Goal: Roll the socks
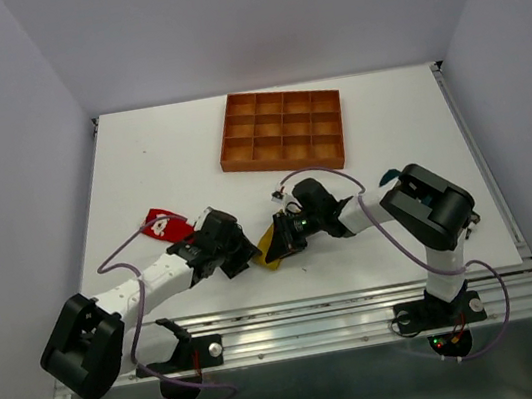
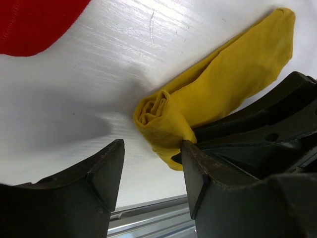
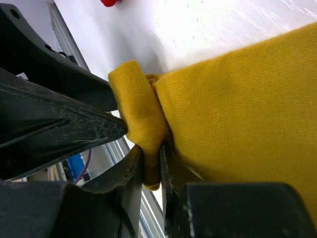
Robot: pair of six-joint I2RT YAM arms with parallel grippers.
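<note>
Our right fingers (image 3: 126, 208) pinch the rolled end of the yellow sock (image 2: 213, 94), which lies on the surface (image 1: 387, 130) by its near edge. Our left fingers (image 2: 99, 173) stand apart beside the roll, holding nothing.

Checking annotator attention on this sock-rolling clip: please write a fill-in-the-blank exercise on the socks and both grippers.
1. The right gripper is shut on the rolled end of a sock coloured ____.
2. The jaws of the left gripper stand ____.
3. The flat sock beside the left arm is ____.
Missing words: yellow; open; red.
</note>
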